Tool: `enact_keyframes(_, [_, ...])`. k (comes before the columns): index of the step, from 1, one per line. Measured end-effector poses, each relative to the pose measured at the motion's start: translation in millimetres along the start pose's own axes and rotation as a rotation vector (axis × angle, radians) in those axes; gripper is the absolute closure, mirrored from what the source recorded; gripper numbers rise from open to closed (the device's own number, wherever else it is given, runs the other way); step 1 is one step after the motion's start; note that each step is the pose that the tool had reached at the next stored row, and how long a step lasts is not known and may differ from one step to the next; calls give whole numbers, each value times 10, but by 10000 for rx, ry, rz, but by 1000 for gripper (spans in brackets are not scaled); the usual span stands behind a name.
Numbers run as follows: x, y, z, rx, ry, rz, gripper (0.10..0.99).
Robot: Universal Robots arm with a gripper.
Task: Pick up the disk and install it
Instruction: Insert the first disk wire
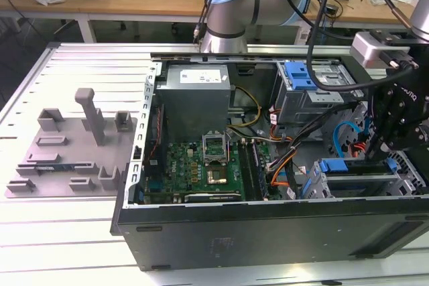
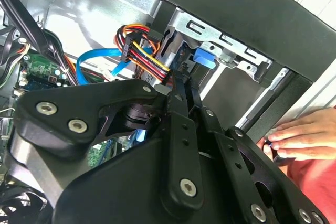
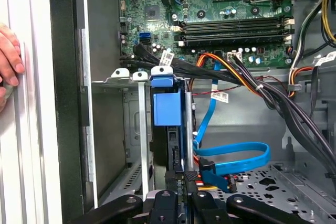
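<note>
The disk stands edge-on in a slot of the metal drive cage at the case's corner, its bright blue rail facing the first wrist camera. In the second wrist view its blue tab shows at the cage mouth. My gripper has its black fingers close together on either side of the disk's dark edge, and they appear shut on it. In the second wrist view the gripper reaches up to the cage beside a bundle of coloured wires. In the exterior view the gripper hangs over the case's corner on the exterior view's right.
A person's hand rests on the table just outside the case wall, and it shows as a hand in the second wrist view. Blue data cables, black cable bundles and the motherboard crowd the case. A grey parts fixture lies on the exterior view's left.
</note>
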State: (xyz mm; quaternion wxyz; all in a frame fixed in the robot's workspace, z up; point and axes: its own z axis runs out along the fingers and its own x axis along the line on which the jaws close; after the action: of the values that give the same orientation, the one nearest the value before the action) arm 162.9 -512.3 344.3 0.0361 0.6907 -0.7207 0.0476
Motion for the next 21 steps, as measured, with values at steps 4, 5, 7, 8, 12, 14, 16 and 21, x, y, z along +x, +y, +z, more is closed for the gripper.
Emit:
enact_keyframes(4, [-2,0,-1,0,1,0,918])
enact_keyframes(5, [-2,0,-1,0,1,1,918])
enact_keyframes(7, [-2,0,0,0,1,0,918])
enact_keyframes(8, [-2,0,0,0,1,1,918])
enact_keyframes(12, [1,0,0,0,1,1,918])
enact_keyframes(14, [2,-1,0,0,1,0,918])
enact_keyframes(16, [6,-1,0,0,2,1,918])
enact_keyframes(21, [11,-3,5,0,2,2,918])
